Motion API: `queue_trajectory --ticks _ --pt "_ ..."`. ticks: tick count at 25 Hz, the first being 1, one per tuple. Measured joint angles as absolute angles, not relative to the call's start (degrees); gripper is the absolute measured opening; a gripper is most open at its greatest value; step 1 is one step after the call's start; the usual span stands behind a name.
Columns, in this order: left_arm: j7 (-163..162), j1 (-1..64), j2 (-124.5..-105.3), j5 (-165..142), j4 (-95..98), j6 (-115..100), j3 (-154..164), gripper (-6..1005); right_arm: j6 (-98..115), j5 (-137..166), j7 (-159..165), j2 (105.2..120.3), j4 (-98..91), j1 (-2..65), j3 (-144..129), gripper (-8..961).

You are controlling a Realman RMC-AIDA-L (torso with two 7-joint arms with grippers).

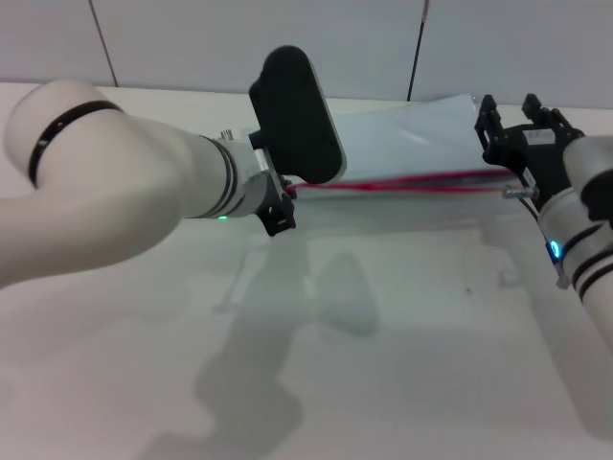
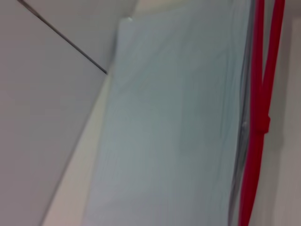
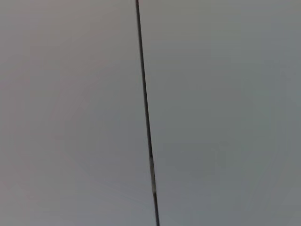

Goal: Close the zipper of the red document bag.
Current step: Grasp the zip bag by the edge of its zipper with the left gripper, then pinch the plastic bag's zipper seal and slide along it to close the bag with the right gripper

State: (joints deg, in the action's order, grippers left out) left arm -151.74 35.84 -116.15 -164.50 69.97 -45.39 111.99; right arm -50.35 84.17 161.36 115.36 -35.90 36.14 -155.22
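The white table (image 1: 383,364) fills the near ground. Farther back, the left hand (image 1: 287,196) sits over the left end of the zipper (image 1: 402,184); its fingers are partly hidden under the black wrist housing, so whether it grips cannot be told. At the right end the right hand (image 1: 517,125) stands with its black fingers (image 1: 488,120) spread apart above the strip. The red document bag (image 1: 412,129) extends behind, toward the wall (image 1: 239,38). In the left wrist view the zipper's two red bands (image 2: 258,94) diverge, partly unclosed.
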Motion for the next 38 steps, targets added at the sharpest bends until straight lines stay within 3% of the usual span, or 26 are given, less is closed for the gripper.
queue_trajectory --ticks 3,11,14,16,21,23,30,34,38 --pt "-151.57 34.16 -116.14 -164.54 71.90 -43.97 111.20 54 -47.09 84.47 161.36 112.73 -39.98 36.19 -153.95 542" --pt "-150.78 28.07 -115.99 -164.58 79.25 -40.20 109.41 55 -35.56 93.39 161.36 100.65 -57.83 33.94 -149.58 542" --pt "-149.64 25.87 -116.01 -164.60 82.00 -38.38 109.11 55 -29.06 99.58 161.32 98.16 -62.61 31.85 -144.81 542" --pt "-148.61 24.06 -116.07 -164.62 83.92 -36.87 108.56 55 -23.34 104.85 161.20 97.37 -65.89 30.10 -140.16 542" --pt "-147.76 22.22 -116.19 -164.63 86.04 -34.82 107.62 55 -8.47 118.73 161.03 97.86 -74.45 25.08 -128.69 542" --pt "-147.76 22.06 -116.19 -164.62 86.14 -34.65 107.40 54 -1.46 125.11 161.00 99.21 -78.53 23.38 -123.78 542" --pt "-147.77 21.95 -116.26 -164.56 86.19 -34.53 107.36 55 7.35 129.73 158.88 101.45 -82.25 23.37 -120.56 541" --pt "-147.77 22.00 -116.36 -164.51 86.42 -34.35 107.79 55 12.88 129.90 152.11 104.80 -82.05 23.95 -117.80 541" --pt "-147.76 21.98 -116.38 -164.41 86.99 -34.06 107.89 55 18.13 129.60 141.96 109.78 -80.82 24.05 -112.59 541"
